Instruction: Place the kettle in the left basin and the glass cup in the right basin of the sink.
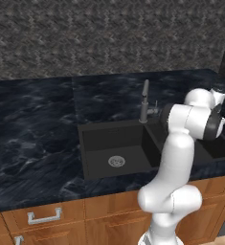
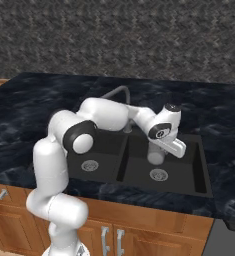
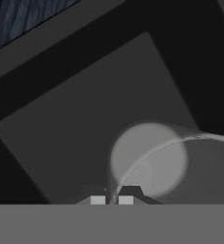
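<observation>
My gripper (image 2: 157,149) reaches down into the right basin (image 2: 186,172) of the black sink (image 2: 139,192). It is shut on the rim of the glass cup (image 2: 156,156), a pale translucent mug that hangs just above the silver drain (image 2: 159,174). In the hand view the two fingertips (image 3: 98,199) pinch the cup's thin wall, and the cup (image 3: 149,159) shows as a pale round shape over the dark basin floor (image 3: 75,138). The left basin (image 1: 109,143) lies bare apart from its drain (image 1: 116,161). The kettle is out of view.
A slim grey tap (image 1: 144,103) stands behind the dividing wall (image 2: 123,160). Dark marble counter (image 1: 32,134) surrounds the sink, with a stone wall (image 1: 109,33) behind it. Wooden cabinet fronts with handles (image 1: 44,217) run below the counter edge.
</observation>
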You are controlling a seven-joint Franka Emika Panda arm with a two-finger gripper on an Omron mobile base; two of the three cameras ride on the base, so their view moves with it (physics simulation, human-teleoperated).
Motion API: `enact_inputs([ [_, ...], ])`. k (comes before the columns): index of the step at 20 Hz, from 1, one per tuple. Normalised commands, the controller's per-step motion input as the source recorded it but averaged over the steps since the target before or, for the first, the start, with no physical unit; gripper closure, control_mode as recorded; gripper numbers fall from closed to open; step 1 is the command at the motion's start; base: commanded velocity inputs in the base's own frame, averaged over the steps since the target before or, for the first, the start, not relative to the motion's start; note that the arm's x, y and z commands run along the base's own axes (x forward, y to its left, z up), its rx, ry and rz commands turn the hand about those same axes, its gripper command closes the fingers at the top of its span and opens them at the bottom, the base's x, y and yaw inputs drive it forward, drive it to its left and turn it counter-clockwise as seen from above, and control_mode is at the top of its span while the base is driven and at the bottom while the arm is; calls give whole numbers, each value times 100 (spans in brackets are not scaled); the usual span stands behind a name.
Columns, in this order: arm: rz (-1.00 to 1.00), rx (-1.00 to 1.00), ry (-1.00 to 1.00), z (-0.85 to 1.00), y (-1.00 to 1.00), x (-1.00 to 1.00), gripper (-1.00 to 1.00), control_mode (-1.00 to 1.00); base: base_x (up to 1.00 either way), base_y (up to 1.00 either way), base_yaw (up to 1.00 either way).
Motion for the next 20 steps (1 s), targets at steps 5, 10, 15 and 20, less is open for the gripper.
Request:
enact_inputs([
  [5,0,-2,0,-31,1,10,100,-100,0,0,0],
  [10,0,-2,0,-41,0,11,100,-100,0,0,0],
  [15,0,-1,0,-43,0,19,100,-100,0,0,0],
  [20,0,0,0,-51,0,23,100,-100,0,0,0],
])
